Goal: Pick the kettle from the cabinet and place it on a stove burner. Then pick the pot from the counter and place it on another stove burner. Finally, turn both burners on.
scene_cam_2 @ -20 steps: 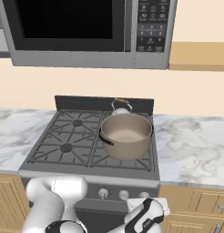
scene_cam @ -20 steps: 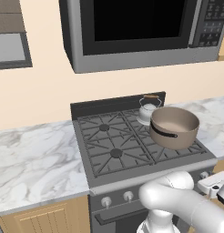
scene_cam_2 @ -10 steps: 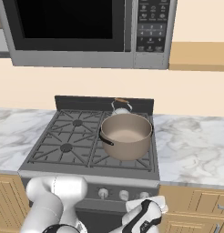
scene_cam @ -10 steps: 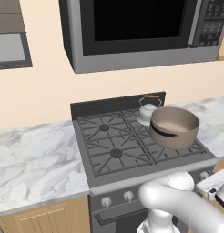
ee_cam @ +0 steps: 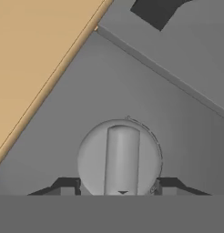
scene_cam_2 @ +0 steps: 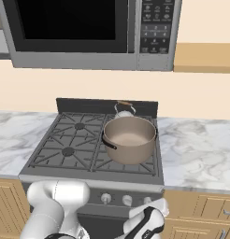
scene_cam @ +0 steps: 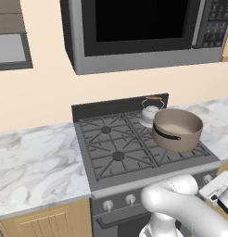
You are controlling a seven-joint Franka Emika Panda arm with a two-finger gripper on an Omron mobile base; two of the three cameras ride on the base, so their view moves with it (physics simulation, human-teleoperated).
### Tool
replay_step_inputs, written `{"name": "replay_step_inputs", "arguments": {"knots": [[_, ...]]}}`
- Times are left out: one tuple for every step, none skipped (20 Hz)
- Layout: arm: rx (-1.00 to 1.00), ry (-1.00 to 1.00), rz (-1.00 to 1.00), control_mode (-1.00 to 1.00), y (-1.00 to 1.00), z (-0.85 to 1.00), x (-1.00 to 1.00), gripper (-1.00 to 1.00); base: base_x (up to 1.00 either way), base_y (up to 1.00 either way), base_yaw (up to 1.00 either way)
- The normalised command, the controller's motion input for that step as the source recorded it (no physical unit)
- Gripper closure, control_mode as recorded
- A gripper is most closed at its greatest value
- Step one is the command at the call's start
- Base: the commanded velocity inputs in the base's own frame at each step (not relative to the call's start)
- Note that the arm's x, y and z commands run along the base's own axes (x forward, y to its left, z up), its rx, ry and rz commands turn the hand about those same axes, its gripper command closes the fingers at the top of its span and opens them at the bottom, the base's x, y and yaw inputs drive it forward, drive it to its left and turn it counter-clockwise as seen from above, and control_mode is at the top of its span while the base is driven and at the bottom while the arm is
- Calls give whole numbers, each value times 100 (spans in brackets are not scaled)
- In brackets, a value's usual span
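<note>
The silvery kettle (scene_cam: 149, 111) (scene_cam_2: 125, 110) stands on the stove's rear right burner. Just in front of it, the wide taupe pot (scene_cam: 177, 129) (scene_cam_2: 130, 139) sits on the front right burner. My gripper (scene_cam: 213, 185) (scene_cam_2: 153, 206) (ee_cam: 119, 186) is down at the stove's front panel. In the hand view a round grey knob (ee_cam: 119, 154) with an upright bar lies between the fingertips (ee_cam: 68, 185), which stand open at both of its sides. No flame shows on any burner.
The grey microwave (scene_cam: 143, 32) hangs over the stove (scene_cam: 116, 143). White marble counter (scene_cam: 32, 162) (scene_cam_2: 201, 154) runs on both sides. Two more knobs (scene_cam: 106, 205) sit on the panel's left half. A tan cabinet board (scene_cam_2: 203, 57) is at upper right.
</note>
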Motion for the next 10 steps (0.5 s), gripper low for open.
{"name": "replay_step_inputs", "arguments": {"knots": [[-26, -8, 0, -100, 0, -16, -7, 100, 0, 0, 0], [-26, -8, 0, -100, 0, -16, -7, 100, 0, 0, 0], [-26, -8, 0, -100, 0, -16, -7, 100, 0, 0, 0], [-27, -8, 0, -100, 0, -17, -6, 100, 0, 0, 0], [-25, -8, 0, -100, 0, -17, -6, 100, 0, 0, 0], [-25, -7, 0, -100, 0, -16, -5, 100, 0, 0, 0], [-26, -8, 0, -100, 0, -16, -6, 100, 0, 0, 0], [-26, -7, 0, -100, 0, -18, -5, 100, 0, 0, 0], [-24, -6, 0, -100, 0, -18, -5, 100, 0, 0, 0], [-24, -5, 0, -100, 0, -19, -4, 100, 0, 0, 0]]}}
